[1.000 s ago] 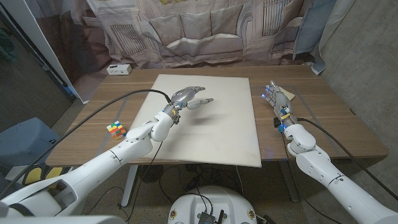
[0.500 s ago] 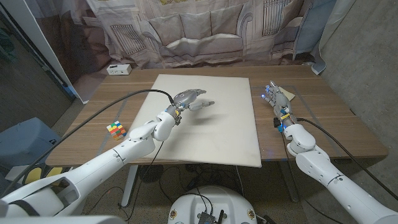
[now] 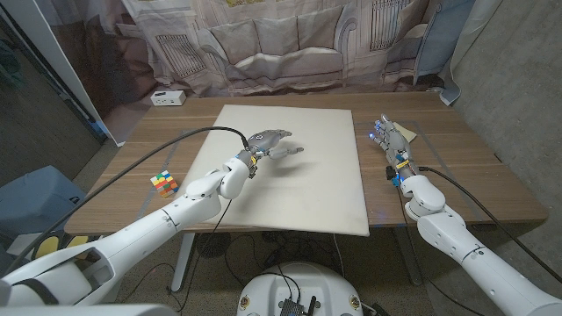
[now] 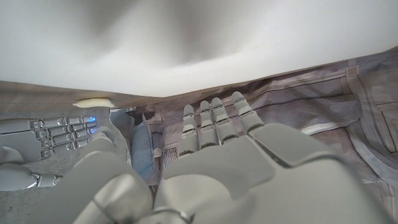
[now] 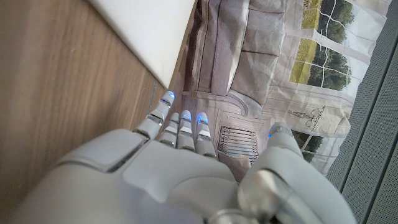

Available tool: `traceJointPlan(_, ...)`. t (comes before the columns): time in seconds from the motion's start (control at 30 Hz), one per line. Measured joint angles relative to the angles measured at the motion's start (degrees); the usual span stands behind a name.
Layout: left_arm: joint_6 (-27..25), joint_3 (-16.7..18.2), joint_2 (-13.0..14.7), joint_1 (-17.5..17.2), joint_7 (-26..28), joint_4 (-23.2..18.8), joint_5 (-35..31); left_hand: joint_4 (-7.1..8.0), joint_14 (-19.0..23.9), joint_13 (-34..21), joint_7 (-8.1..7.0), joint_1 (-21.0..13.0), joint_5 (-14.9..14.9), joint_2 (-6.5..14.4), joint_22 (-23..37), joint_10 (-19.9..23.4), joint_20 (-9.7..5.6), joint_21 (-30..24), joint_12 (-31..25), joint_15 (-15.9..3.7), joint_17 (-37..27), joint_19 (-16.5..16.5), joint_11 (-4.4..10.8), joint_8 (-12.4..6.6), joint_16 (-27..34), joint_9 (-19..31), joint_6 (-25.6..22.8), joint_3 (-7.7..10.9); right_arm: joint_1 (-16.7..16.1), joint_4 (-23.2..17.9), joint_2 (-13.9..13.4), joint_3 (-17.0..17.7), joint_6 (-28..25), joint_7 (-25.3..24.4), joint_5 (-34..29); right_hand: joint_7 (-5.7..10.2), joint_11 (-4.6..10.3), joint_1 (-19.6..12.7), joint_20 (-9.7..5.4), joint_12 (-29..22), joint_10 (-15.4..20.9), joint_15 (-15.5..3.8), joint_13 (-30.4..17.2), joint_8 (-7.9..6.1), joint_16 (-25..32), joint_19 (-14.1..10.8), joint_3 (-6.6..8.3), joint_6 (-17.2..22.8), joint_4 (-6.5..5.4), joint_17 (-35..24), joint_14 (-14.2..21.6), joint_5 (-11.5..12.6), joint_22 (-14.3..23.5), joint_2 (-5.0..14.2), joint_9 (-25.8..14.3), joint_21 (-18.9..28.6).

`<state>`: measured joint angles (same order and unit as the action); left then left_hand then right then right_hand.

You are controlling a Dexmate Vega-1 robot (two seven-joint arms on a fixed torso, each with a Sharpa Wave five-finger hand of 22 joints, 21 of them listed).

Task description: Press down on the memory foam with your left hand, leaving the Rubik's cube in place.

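**One foam slab, one cube, two hands**

One memory foam (image 3: 294,171) slab, off-white, flat, rectangular, matte and smooth, lies mid-table on the wooden table (image 3: 457,175), brown grain showing around it. One Rubik's cube (image 3: 162,182), small, multicoloured squares, sits on bare wood at 9 o'clock from the slab, well apart from it.

Left hand (image 3: 270,142): grey and metallic, over the slab's upper middle, fingers spread and slightly curled, holding nothing; a soft shadow lies on the foam beneath it. The fingertips do not touch the surface. From the left wrist, the fingers (image 4: 214,124) reach out side by side.

Right hand (image 3: 392,140): white and grey, at 3 o'clock from the slab on bare wood, fingers extended, blue-lit tips, empty.

One small white box (image 3: 168,97) at the table's 11 o'clock corner. Printed fabric backdrop (image 3: 281,44) behind.
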<state>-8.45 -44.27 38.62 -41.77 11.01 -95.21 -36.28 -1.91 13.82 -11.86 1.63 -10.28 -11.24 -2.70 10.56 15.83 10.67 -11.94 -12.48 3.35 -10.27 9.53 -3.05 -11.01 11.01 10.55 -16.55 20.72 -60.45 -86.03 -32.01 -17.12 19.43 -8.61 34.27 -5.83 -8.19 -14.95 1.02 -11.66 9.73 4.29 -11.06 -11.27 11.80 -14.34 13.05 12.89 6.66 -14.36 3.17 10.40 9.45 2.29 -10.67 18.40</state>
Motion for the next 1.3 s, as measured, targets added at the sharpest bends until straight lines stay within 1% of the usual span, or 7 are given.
traceJointPlan(0.33,-1.19,-1.37,-0.07,0.91,-1.81,-0.52,-0.77,-0.24,-0.97,0.0,-0.2,-0.29,0.24,0.29,-0.01,-1.93,0.35,0.0,0.62,0.95,0.0,-0.36,-0.32,0.43,-0.45,0.0,1.64,0.24,-0.35,-0.5,-0.28,0.13,-0.2,-0.23,0.02,0.0,-0.32,0.0,0.21,0.0,0.32,0.0,0.0,0.0,0.0,-0.21,-0.14,0.0,0.14,0.0,0.0,0.0,0.0,0.0,0.0,0.0)
traceJointPlan(0.47,-1.39,-1.89,-0.29,1.29,-2.48,-0.23,-0.91,-0.24,-1.31,0.0,-0.2,-0.3,0.24,0.3,-0.01,-2.24,0.35,0.0,0.62,0.65,0.0,-0.36,-0.63,0.64,-0.45,0.0,2.26,0.25,-0.37,-0.6,-0.41,0.17,-0.27,-0.23,0.02,0.0,-0.31,0.0,0.21,0.0,0.32,0.0,0.0,0.0,0.0,-0.21,-0.14,0.0,0.14,-0.01,0.0,0.0,0.0,0.0,0.0,0.0)
traceJointPlan(0.6,-1.59,-2.33,-0.45,1.62,-3.16,0.09,-1.04,-0.72,-1.4,0.01,-0.28,-0.3,0.24,0.29,-0.01,-2.55,-0.03,0.39,0.62,0.57,0.0,-0.83,-0.33,0.64,-0.45,0.0,2.4,0.25,-0.38,-0.62,-0.45,0.18,-0.32,-0.23,0.03,0.0,-0.31,0.0,0.41,0.0,0.31,0.0,0.0,0.0,0.0,-0.41,-0.14,0.0,0.14,-0.01,0.0,0.0,0.0,0.0,0.0,-0.44)
traceJointPlan(0.7,-1.77,-2.58,-0.58,1.8,-3.59,0.23,-1.16,-0.72,-1.69,0.01,-0.2,-0.3,0.24,0.29,-0.01,-2.85,-0.02,0.39,0.62,0.85,0.01,-0.83,-0.63,0.64,-0.44,-0.01,2.88,0.25,-0.38,-0.62,-0.46,0.19,-0.33,-0.18,0.05,0.0,-0.31,0.0,0.41,0.0,0.31,0.0,0.0,0.0,0.0,-0.41,-0.14,0.0,0.13,-0.01,0.0,0.0,0.0,0.0,0.0,-0.44)
traceJointPlan(0.8,-2.01,-2.88,-0.72,2.01,-4.01,0.47,-1.23,-0.72,-1.99,0.01,-0.11,-0.3,0.24,0.29,-0.01,-3.16,0.14,0.39,0.84,1.15,0.01,-1.0,-0.32,0.64,-0.44,-0.01,3.4,0.25,-0.38,-0.62,-0.47,0.21,-0.34,-0.12,0.06,0.0,-0.31,0.0,0.41,0.0,0.31,0.0,0.0,0.0,0.0,-0.41,-0.14,0.0,0.14,-0.01,0.0,0.0,0.0,0.0,0.0,-0.44)
traceJointPlan(1.0,-2.58,-3.37,-0.92,2.34,-4.86,0.74,-1.41,-0.72,-3.11,-0.28,-0.61,-0.28,0.24,0.31,-0.01,-4.43,0.12,0.73,1.06,1.24,0.01,-1.99,-0.48,0.87,-0.66,-0.01,4.71,0.25,-0.48,-0.6,-0.52,0.31,-0.34,-0.09,0.14,0.0,-0.31,0.0,0.41,0.0,0.31,0.0,0.0,0.0,0.0,-0.41,-0.14,0.0,0.13,0.27,0.0,0.0,0.0,0.0,0.0,-0.44)
traceJointPlan(1.3,-3.68,-4.29,-1.22,3.05,-6.78,1.0,-1.79,-0.96,-4.46,-0.27,0.11,0.02,0.24,0.61,-0.17,-5.92,-2.38,1.07,1.06,1.57,0.01,-3.8,-1.65,0.87,-0.66,-0.01,6.04,0.01,-0.73,-0.6,-0.59,0.52,-0.34,-0.1,0.27,0.0,-0.31,0.0,0.41,0.0,0.31,0.0,0.0,0.0,0.0,-0.41,0.03,0.0,0.3,0.26,0.0,0.0,0.3,0.0,0.0,-0.9)
